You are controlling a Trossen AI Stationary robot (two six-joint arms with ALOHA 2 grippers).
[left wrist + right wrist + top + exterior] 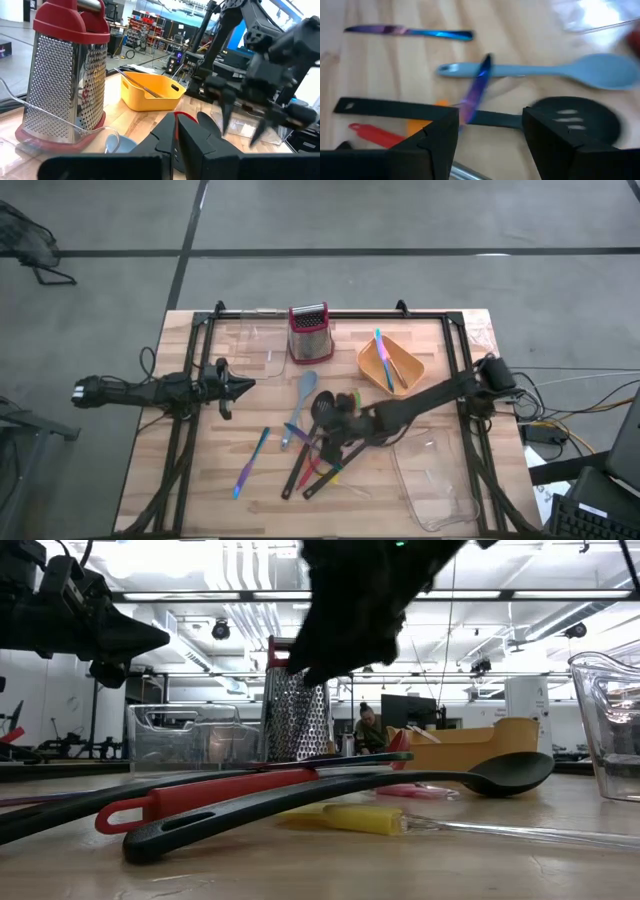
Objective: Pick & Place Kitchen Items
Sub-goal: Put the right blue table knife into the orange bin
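Utensils (315, 450) lie heaped at the lower centre of the overhead frame: black spoons and a slotted spatula (575, 120), a red handle (215, 800), a yellow piece (345, 817), with a light blue spoon (300, 395) and a blue-purple knife (250, 462) just to their left. The orange tray (410, 370), upper right of centre, already holds what look like two slim utensils, so most of the job seems left. The right gripper (490, 135) hovers over the pile, fingers spread, holding nothing. The left gripper (240, 384) waits at centre left, seemingly closed and empty. The grater (309, 332) stands at top centre. Clear bins (435, 475) are hard to outline, and the pile hides its lower pieces.
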